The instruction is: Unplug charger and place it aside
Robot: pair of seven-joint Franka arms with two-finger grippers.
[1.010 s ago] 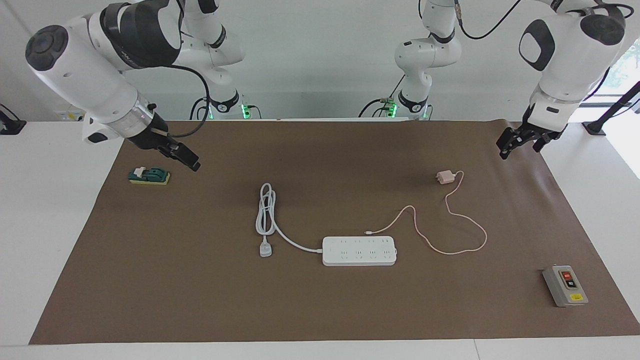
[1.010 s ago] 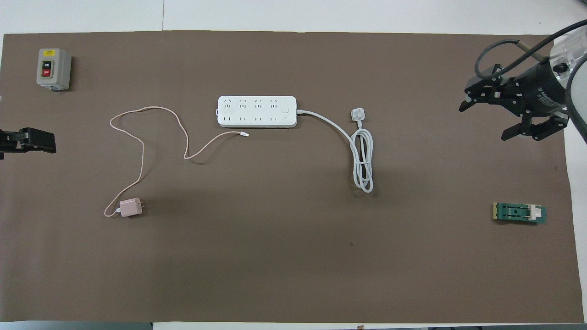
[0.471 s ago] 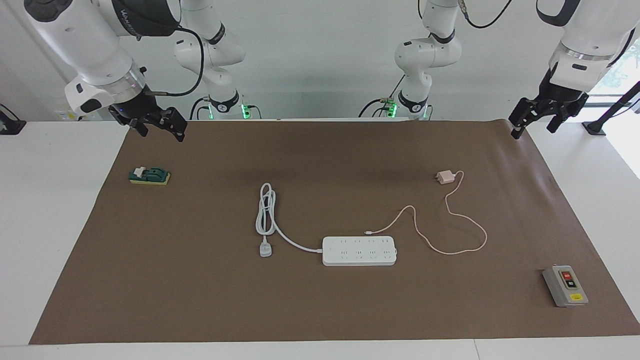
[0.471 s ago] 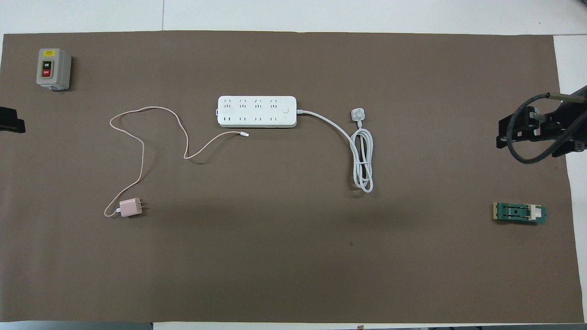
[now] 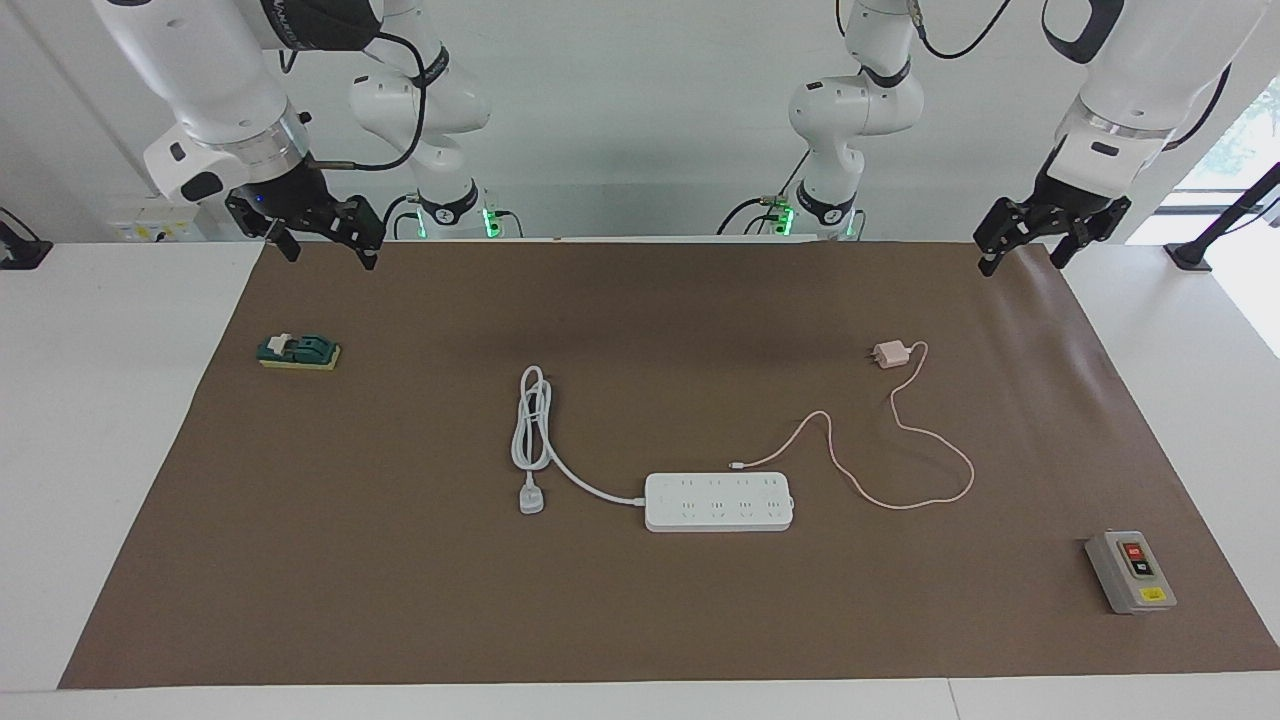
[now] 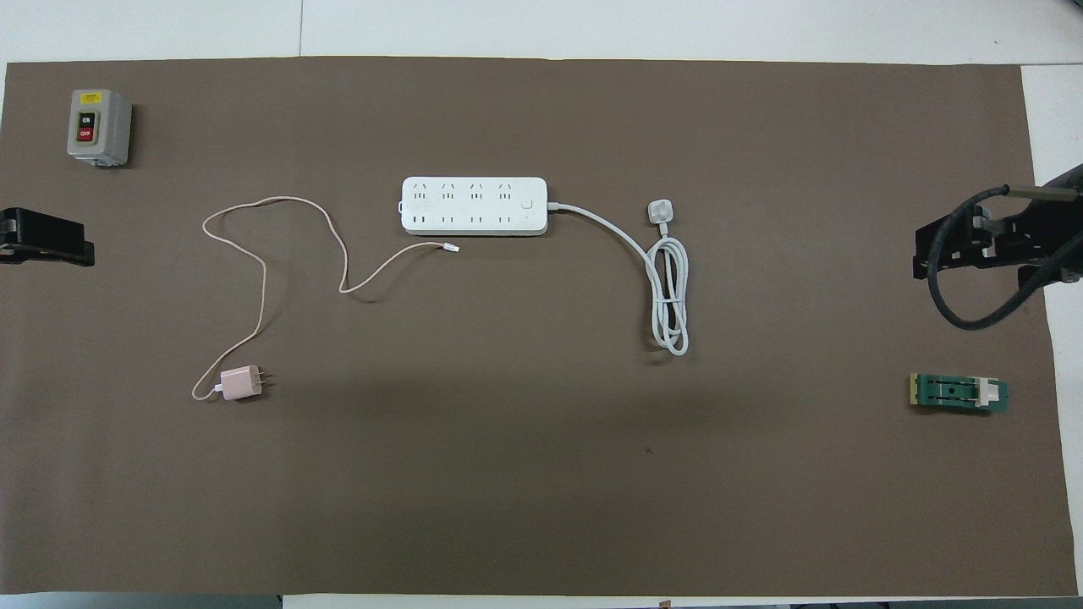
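Lying flat on the brown mat (image 5: 300, 560), the charger (image 5: 889, 354) is seen already out of the power strip (image 5: 719, 501), nearer to the robots than the strip and toward the left arm's end of the table. Its prongs are bare, and its thin pink cable (image 5: 925, 435) is trailed in loose loops to a free tip resting just beside the strip's long edge, not seated in any socket. The task is therefore judged complete or nearly so. What is called for now is that the arms be drawn clear without the cable being snagged. If any tidying were wanted, the cube should be pinched across its flat sides and lifted straight, so that the cable is not dragged over the strip.

A white plug (image 5: 531, 498) on a thick coiled cord (image 5: 530, 425) lies at the strip's other end. A grey switch box (image 5: 1129, 571) sits at the mat's corner farthest from the robots, and a green block (image 5: 298, 352) lies toward the right arm's end.

The left gripper (image 5: 1021, 250) is held high over the mat's left end, about midway between front and back, well apart from the charger, its fingers spread and nothing held. The right gripper (image 5: 322, 248) is likewise raised over the mat's right end, above the green block's end, fingers spread and empty. Both wrists are pointed downward.
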